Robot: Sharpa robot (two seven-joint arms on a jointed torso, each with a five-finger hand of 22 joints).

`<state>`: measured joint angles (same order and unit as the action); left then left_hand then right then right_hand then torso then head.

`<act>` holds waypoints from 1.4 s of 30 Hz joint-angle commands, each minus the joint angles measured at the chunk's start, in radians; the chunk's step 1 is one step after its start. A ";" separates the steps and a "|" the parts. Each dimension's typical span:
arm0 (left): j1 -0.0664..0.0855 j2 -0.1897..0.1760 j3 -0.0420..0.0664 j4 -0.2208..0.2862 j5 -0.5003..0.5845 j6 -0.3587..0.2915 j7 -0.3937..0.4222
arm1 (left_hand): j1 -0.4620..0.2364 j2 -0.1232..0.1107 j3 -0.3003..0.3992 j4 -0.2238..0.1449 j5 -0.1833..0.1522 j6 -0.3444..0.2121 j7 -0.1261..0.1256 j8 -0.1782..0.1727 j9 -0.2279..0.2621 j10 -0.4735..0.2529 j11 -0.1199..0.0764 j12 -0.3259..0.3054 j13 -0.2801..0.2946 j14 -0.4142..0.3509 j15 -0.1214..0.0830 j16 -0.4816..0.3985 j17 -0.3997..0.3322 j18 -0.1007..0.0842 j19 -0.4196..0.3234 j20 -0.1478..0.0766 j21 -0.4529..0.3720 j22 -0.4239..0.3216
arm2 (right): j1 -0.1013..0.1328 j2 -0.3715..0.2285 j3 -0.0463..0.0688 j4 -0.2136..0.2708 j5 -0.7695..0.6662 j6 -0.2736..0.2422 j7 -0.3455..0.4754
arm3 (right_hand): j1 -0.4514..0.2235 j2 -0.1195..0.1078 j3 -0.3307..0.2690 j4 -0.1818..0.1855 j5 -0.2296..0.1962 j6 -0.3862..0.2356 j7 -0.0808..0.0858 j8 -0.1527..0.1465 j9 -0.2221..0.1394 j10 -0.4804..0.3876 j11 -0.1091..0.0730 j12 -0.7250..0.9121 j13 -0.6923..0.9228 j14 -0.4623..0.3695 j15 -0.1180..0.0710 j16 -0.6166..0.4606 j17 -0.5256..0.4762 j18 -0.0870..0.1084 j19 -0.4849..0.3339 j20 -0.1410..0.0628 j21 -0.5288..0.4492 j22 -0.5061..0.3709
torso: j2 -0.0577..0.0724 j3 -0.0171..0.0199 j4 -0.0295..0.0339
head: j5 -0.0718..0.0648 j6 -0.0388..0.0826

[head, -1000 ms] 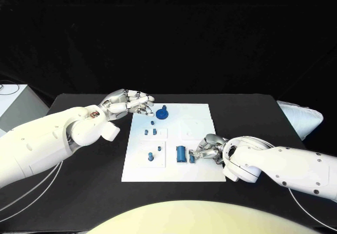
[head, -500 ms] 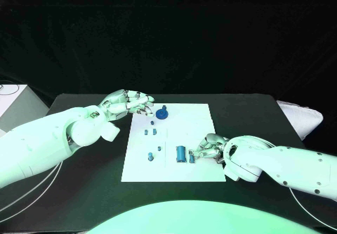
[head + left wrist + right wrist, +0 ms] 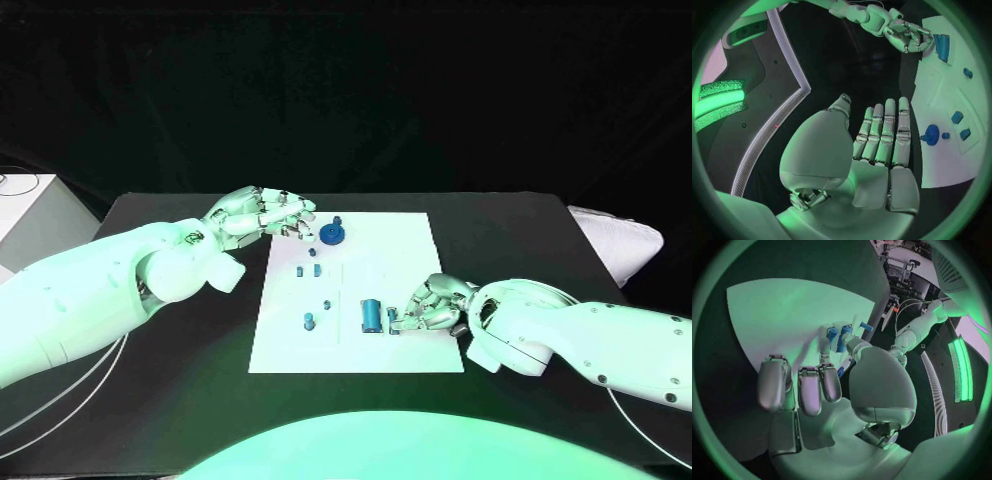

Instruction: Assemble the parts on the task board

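Observation:
The white task board lies mid-table. My left hand hovers at its far left corner, fingers straight and empty in the left wrist view, close to a round blue part. My right hand hovers over the board's near right area with its fingers curled in. Its thumb and a finger are apart over a small blue part, beside an upright blue block. More small blue parts lie down the board's left side.
A white cushion-like object sits at the table's right edge. A white box stands off the table's left side. Black table surrounds the board.
My right hand has shifted very slightly at the small part beside the blue block. The left hand and the other parts stay where they were.

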<state>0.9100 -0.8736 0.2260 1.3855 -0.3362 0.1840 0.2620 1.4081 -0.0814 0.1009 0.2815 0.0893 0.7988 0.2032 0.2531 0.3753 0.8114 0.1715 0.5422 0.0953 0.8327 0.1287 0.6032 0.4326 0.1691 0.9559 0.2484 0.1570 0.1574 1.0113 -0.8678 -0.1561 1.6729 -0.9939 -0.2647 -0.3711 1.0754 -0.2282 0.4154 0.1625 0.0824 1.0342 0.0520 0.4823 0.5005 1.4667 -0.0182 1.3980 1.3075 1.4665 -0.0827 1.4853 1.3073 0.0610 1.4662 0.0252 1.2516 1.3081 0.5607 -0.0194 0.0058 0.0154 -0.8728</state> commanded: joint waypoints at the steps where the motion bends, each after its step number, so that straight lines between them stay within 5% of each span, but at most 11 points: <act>1: -0.002 0.000 0.001 0.001 -0.002 0.010 0.011 | 0.002 0.007 -0.004 0.000 -0.004 0.002 0.023 0.004 -0.002 -0.004 0.005 -0.006 0.002 0.002 0.005 -0.004 0.001 0.014 0.010 0.000 -0.005 -0.002 | -0.001 -0.005 0.000 0.003 0.007 0.015 0.052 | 0.014 0.007 -0.008 0.000 0.025 0.008 -0.007 0.018 0.010 0.034 -0.009 0.015 0.173 0.076 -0.007 0.001 0.128 -0.003 0.046 -0.008 -0.003 0.119 | 0.000 -0.0001 -0.0002 | -0.002 0.000; 20: -0.004 -0.001 0.001 0.002 -0.003 0.011 0.011 | 0.004 0.009 -0.004 0.000 -0.004 0.002 0.022 0.005 -0.002 -0.004 0.005 -0.006 0.002 0.002 0.005 -0.004 0.002 0.014 0.011 0.000 -0.006 -0.002 | -0.006 0.019 0.000 -0.020 -0.010 0.061 0.002 | 0.058 0.009 -0.005 -0.020 0.023 -0.001 -0.015 0.038 0.029 0.037 -0.016 0.023 0.178 0.078 -0.013 0.006 0.136 -0.005 0.050 -0.013 0.007 0.126 | 0.000 -0.0028 0.0026 | -0.003 0.000; 36: -0.005 0.001 0.001 0.000 -0.002 0.012 0.010 | 0.004 0.009 -0.004 0.000 -0.004 0.002 0.022 0.005 -0.002 -0.004 0.005 -0.006 0.002 0.002 0.005 -0.004 0.002 0.014 0.011 0.000 -0.006 -0.002 | -0.008 0.038 0.000 -0.044 -0.051 -0.004 -0.057 | 0.080 0.025 0.010 -0.026 0.025 -0.001 -0.017 0.043 0.034 0.040 -0.018 0.028 0.182 0.079 -0.015 0.009 0.142 -0.007 0.052 -0.015 0.016 0.131 | 0.001 -0.0019 0.0011 | -0.002 0.000; 42: -0.005 0.003 0.001 -0.001 -0.002 0.013 0.009 | 0.004 0.009 -0.004 0.000 -0.004 0.002 0.022 0.005 -0.002 -0.004 0.005 -0.006 0.002 0.002 0.005 -0.004 0.002 0.014 0.011 0.000 -0.006 -0.002 | -0.008 0.054 0.001 -0.060 -0.047 0.010 -0.057 | 0.077 0.027 0.011 -0.023 0.027 -0.001 -0.017 0.044 0.034 0.040 -0.018 0.028 0.182 0.079 -0.015 0.010 0.142 -0.007 0.052 -0.015 0.017 0.132 | 0.000 -0.0015 0.0012 | -0.004 0.000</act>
<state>0.9053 -0.8729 0.2260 1.3840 -0.3369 0.1841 0.2629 1.4081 -0.0814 0.1009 0.2814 0.0892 0.7988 0.2032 0.2531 0.3743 0.8114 0.1716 0.5422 0.0957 0.8327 0.1287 0.6032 0.4332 0.1692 0.9632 0.2485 0.1576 0.1563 1.0041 -0.8173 -0.1557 1.6166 -1.0290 -0.2560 -0.4184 1.1455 -0.2056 0.4210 0.1375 0.1079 1.0317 0.0401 0.5225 0.5335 1.4661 -0.0257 1.4202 1.3075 1.4665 -0.0896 1.4893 1.3081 0.0609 1.4662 0.0180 1.2644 1.3076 0.5616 -0.0210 0.0071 0.0123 -0.8728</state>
